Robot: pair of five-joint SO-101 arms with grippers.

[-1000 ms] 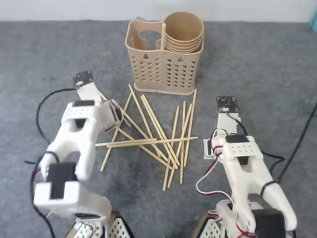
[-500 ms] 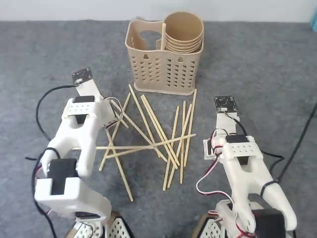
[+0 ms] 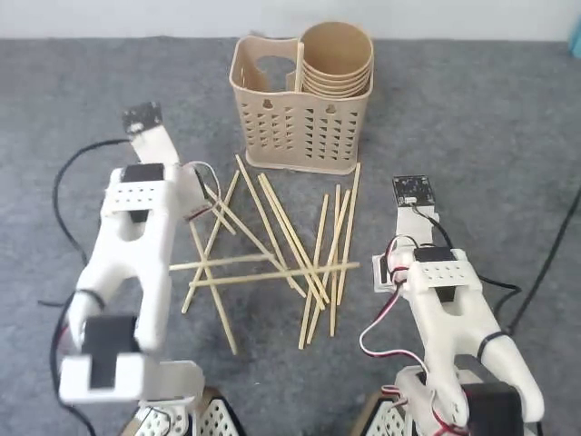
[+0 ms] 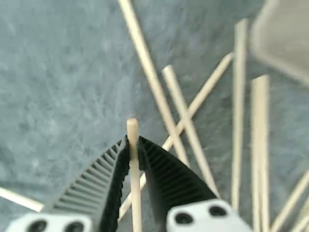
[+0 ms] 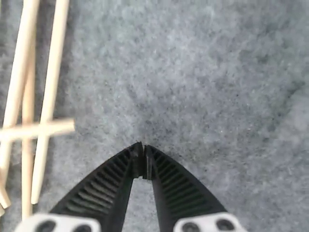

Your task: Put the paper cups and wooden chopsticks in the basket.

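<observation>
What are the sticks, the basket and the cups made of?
The chopsticks look like bare wood: pale tan, matte and straight. The basket seems to be moulded plastic: smooth beige walls with neat rows of slots. The cups look like brown paper: thin rims, a dull finish, nested tightly together.

The high view looks down over the grey surface (image 3: 472, 118), with the basket (image 3: 300, 136) at the far side. The 2 wrist views sit close over the left tool (image 4: 133, 145) and right tool (image 5: 143, 159), facing down; all share the chopsticks (image 3: 292, 241).
</observation>
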